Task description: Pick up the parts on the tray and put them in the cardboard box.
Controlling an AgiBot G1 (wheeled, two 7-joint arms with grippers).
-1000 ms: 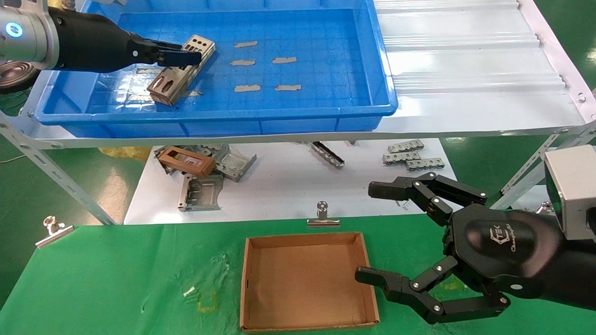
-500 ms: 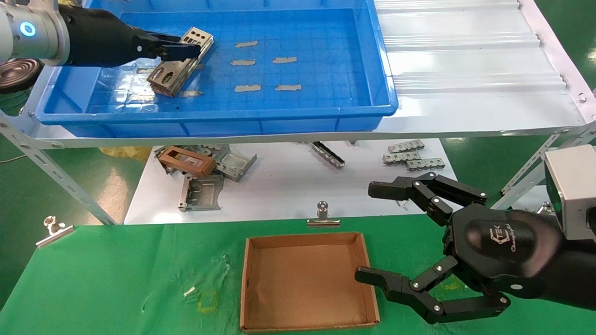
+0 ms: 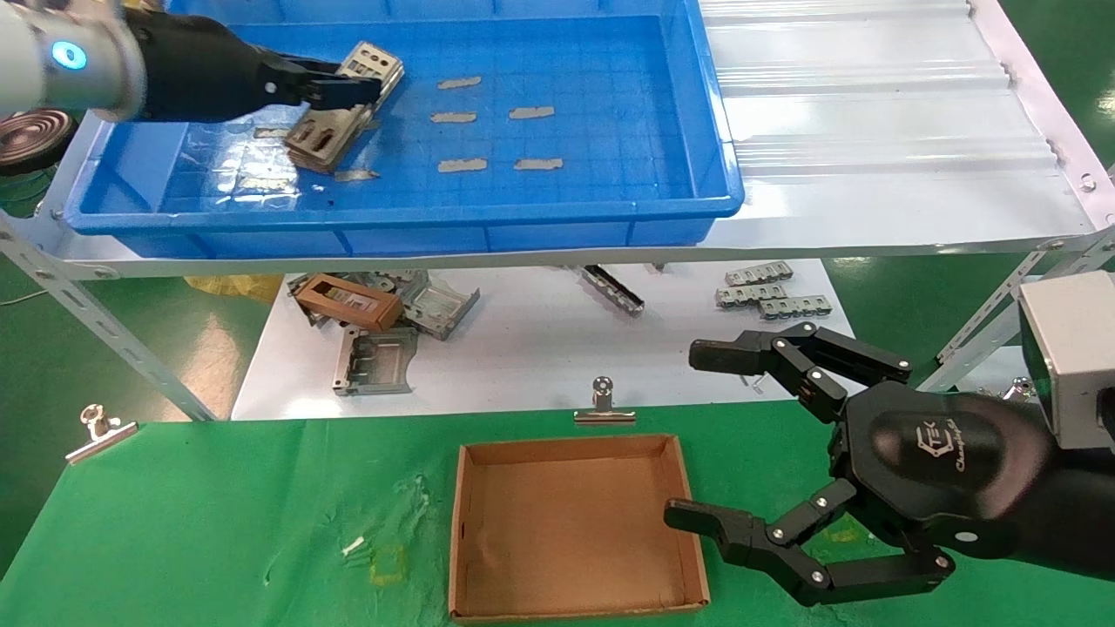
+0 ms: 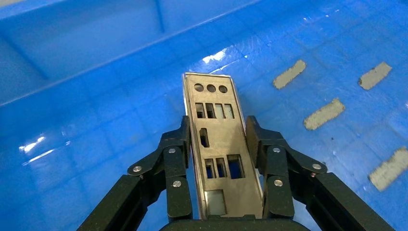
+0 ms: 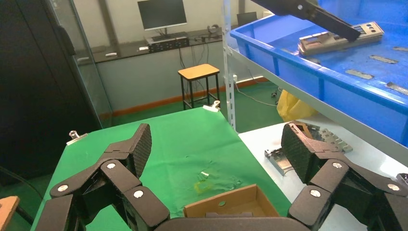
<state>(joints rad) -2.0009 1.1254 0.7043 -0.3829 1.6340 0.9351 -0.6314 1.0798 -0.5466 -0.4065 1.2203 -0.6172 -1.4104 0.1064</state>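
My left gripper [image 3: 353, 87] is shut on a stack of thin silvery parts [image 3: 335, 122] with port cut-outs and holds it tilted in the left part of the blue tray [image 3: 523, 222]. In the left wrist view both fingers press the long edges of the top part [image 4: 216, 144], with the tray floor [image 4: 96, 120] beneath it. My right gripper [image 3: 688, 435] is open and empty, just right of the cardboard box [image 3: 566, 446] on the green cloth. The box is empty. The right wrist view shows the open gripper [image 5: 217, 144], the box [image 5: 226, 207] and the tray [image 5: 337, 91].
Several grey tape-like strips [image 3: 462, 165] lie on the tray floor. A white corrugated sheet [image 3: 871, 131] lies right of the tray. On the lower white shelf are chunky grey frames [image 3: 375, 357], a brown frame-like piece [image 3: 348, 302] and brackets [image 3: 771, 292]. Metal clips [image 3: 603, 405] hold the cloth.
My left gripper has shifted the stack of parts slightly toward the far side of the tray. The right arm has not moved.
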